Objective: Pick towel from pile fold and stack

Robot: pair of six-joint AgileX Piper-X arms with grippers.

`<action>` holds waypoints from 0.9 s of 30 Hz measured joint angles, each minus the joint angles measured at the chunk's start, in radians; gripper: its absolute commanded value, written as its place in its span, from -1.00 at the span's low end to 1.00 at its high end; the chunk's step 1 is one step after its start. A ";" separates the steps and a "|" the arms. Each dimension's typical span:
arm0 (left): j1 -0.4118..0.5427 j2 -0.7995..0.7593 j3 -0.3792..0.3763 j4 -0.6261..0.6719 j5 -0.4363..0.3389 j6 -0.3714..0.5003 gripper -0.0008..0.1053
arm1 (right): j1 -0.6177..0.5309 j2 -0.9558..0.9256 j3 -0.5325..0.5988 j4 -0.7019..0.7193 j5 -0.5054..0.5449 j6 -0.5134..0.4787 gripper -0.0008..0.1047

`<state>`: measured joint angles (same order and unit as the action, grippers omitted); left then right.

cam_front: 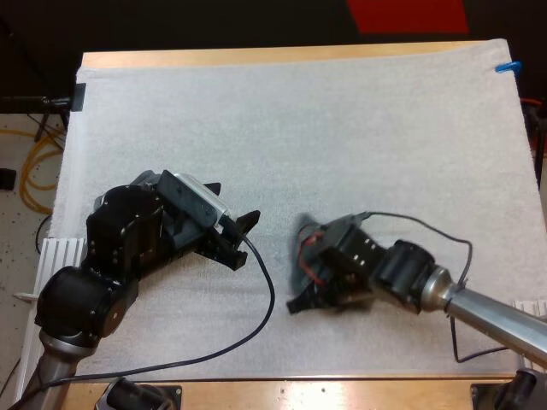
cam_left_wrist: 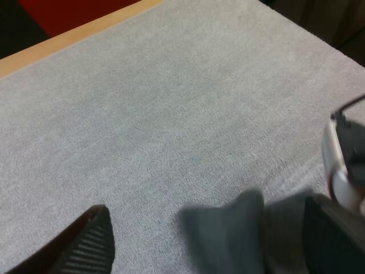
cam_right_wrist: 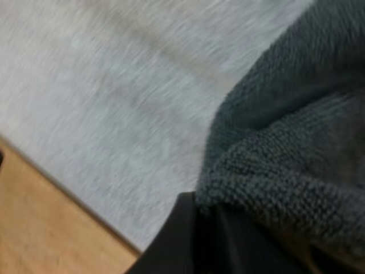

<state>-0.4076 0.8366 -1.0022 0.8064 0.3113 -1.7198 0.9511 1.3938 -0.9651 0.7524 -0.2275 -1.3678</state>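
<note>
Towel point(cam_right_wrist: 285, 131) in right hand point(cam_front: 301, 266) grip

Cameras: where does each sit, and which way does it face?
High view: behind both arms, looking down over the white mat; left gripper and right gripper show.
Left wrist view: on the left arm, facing the grey-green towel; its open fingers show.
Right wrist view: on the right arm, against the towel; black gripper part shows.
Both wrist views share the towel.

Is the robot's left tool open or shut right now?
Open. In the left wrist view the left tool has its black fingers far apart, pressing on nothing.
</note>
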 measured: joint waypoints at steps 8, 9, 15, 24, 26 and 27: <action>0.000 0.000 0.000 0.000 0.000 0.000 0.28 | 0.030 -0.007 0.000 0.007 -0.010 0.000 0.44; 0.000 0.000 0.000 0.000 0.000 0.000 0.28 | 0.030 -0.014 0.000 0.013 -0.009 -0.001 0.52; 0.000 0.000 0.000 0.001 0.000 0.000 0.28 | 0.029 -0.086 -0.002 0.041 0.136 -0.036 0.51; 0.000 0.000 -0.001 0.092 0.000 0.000 0.28 | -0.212 -0.050 0.027 0.074 0.157 -0.110 0.51; 0.000 0.000 -0.001 0.116 0.000 0.000 0.28 | -0.279 -0.011 0.044 0.077 0.147 -0.121 0.51; 0.000 0.000 -0.001 0.128 0.000 0.000 0.28 | -0.305 0.008 0.051 0.077 0.144 -0.123 0.51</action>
<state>-0.4076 0.8366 -1.0031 0.9341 0.3113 -1.7198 0.6465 1.4017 -0.9139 0.8295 -0.0838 -1.4909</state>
